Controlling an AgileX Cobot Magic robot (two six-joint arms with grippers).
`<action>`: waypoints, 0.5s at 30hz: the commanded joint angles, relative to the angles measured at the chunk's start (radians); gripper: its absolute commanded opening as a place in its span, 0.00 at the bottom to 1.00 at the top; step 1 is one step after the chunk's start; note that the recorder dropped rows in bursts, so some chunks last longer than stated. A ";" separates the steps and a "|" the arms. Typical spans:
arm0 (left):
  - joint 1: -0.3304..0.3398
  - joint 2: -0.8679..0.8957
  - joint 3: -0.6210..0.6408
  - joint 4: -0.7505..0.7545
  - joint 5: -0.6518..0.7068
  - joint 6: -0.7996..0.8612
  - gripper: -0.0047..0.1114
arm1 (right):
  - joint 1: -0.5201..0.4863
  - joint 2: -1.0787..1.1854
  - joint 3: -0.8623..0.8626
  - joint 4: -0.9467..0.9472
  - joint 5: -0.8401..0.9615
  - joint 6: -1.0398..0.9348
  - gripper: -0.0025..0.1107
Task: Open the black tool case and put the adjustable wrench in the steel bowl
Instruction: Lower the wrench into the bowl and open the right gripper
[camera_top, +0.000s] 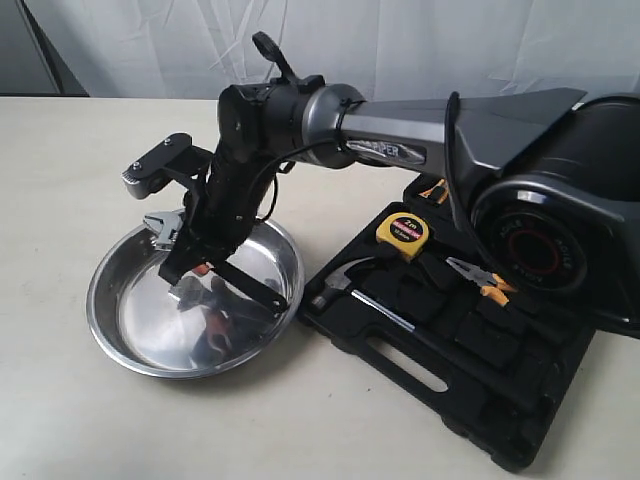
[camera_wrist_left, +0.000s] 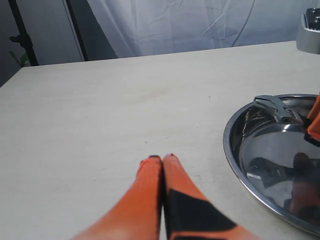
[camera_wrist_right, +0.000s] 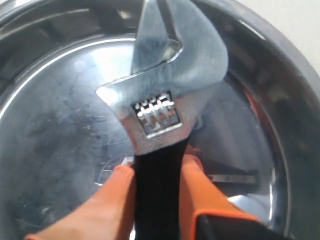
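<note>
**Wrench over the bowl, held tight**

The pale tabletop (camera_top: 70, 420) carried everything. The right arm reached across the middle toward the left side. Under it and to the right, the black tool case (camera_top: 480, 400) lay open and flat, with a hammer (camera_top: 345, 285), a yellow tape measure (camera_top: 403, 233) and orange-handled pliers (camera_top: 478, 278) sitting in its recesses. Just left of the case, close to its corner, sat the steel bowl (camera_top: 105, 325).

And there it was: the right end effector (camera_wrist_right: 157, 167) hung over the bowl, its orange fingers (camera_wrist_right: 115, 200) pinching the black handle of the adjustable wrench (camera_wrist_right: 165, 100) from both sides. The silver head pointed out toward the bowl's far rim. Whether the wrench touched the metal could not be told.

The left end effector (camera_wrist_left: 161, 159) hovered over bare tabletop beside the bowl, its fingertips pressed together, gripping nothing.
</note>
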 joint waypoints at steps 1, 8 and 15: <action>0.004 -0.003 -0.003 0.004 -0.010 -0.002 0.04 | -0.001 0.020 -0.006 -0.004 0.035 0.001 0.01; 0.004 -0.003 -0.003 0.004 -0.010 -0.002 0.04 | -0.001 0.037 -0.006 -0.008 0.050 0.001 0.01; 0.004 -0.003 -0.003 0.004 -0.010 -0.002 0.04 | -0.001 0.040 -0.004 -0.002 0.022 0.001 0.02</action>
